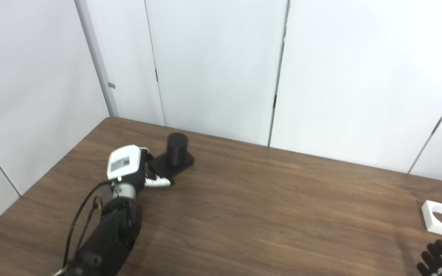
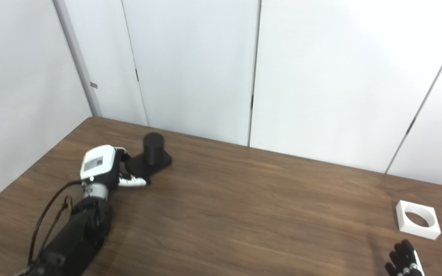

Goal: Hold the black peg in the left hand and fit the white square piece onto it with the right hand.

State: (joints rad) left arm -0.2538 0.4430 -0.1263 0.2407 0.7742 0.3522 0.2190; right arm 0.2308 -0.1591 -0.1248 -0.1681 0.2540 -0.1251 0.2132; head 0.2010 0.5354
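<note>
The black peg (image 1: 177, 148) is a short cylinder standing upright on a flat black base (image 1: 167, 165), at the table's far left. My left hand (image 1: 129, 165) is against the near-left end of that base. Its black-tipped white thumb (image 1: 159, 182) lies along the base's front edge, while its fingers are mostly hidden behind the hand's back, so the grip is unclear. The white square piece (image 2: 417, 219), with a round hole, lies flat near the right edge. Only the black fingertips of my right hand (image 2: 403, 261) show at the bottom right, spread and empty, just short of the piece.
The brown wooden table (image 1: 267, 207) is bounded by white wall panels (image 1: 221, 69) close behind its far edge and along its left side. Its right edge is out of view.
</note>
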